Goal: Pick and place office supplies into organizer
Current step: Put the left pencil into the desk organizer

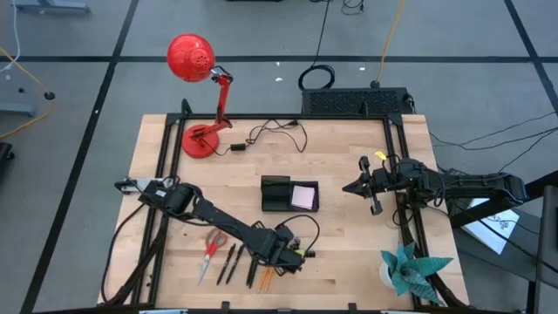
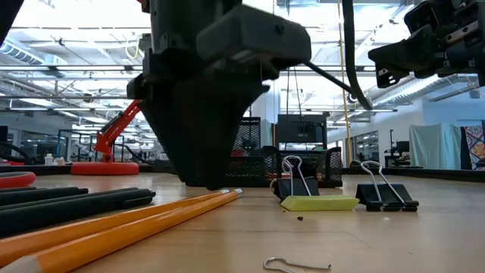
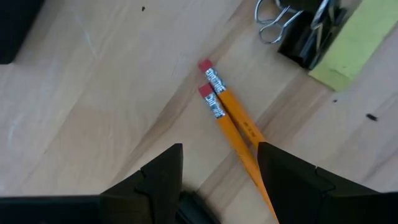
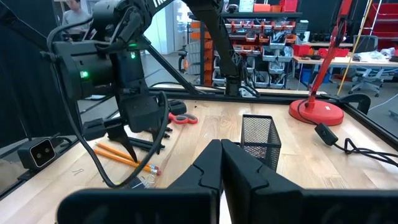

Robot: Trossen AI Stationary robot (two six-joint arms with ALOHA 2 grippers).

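**Left claw poised over 2 pencils, organizer behind it**

No brand name or label can be read on any item; the metal bands of the pencils carry a fine pattern, but whether it is lettering I cannot tell.

The organizer (image 1: 289,194) is a black wire-mesh tray at the middle of the pale wooden worktop (image 1: 349,235), with a taller upright compartment at its left end and a low flat section holding a pale pink sticky-note pad (image 1: 303,196).

The left claw (image 1: 294,254) hangs in front of the organizer, close to the worktop's near edge, its 2 dark wedge-shaped fingers (image 3: 158,177) spread apart and empty. Between and just past them lie 2 orange pencils (image 3: 227,115), side by side and touching, each with a red eraser and a ribbed silver band. Just beyond the pencils, on the side away from the organizer's tall end, sit black binder clips (image 2: 386,194) with looped wire handles, and a flat yellow-green piece (image 2: 319,202) that touches one of them.

Left of the left claw, farther from the organizer, several matte black pens (image 1: 228,262) lie roughly parallel, and left of those red-handled scissors (image 1: 212,248) with their blades pointing to the near edge.

The right claw (image 1: 362,185) is held above the worktop to the right of the organizer, its fingers pressed together on nothing.

Behind the organizer stands a glossy red desk lamp (image 1: 199,96) with a round base; to the organizer's front right a teal paper plant (image 1: 408,267).
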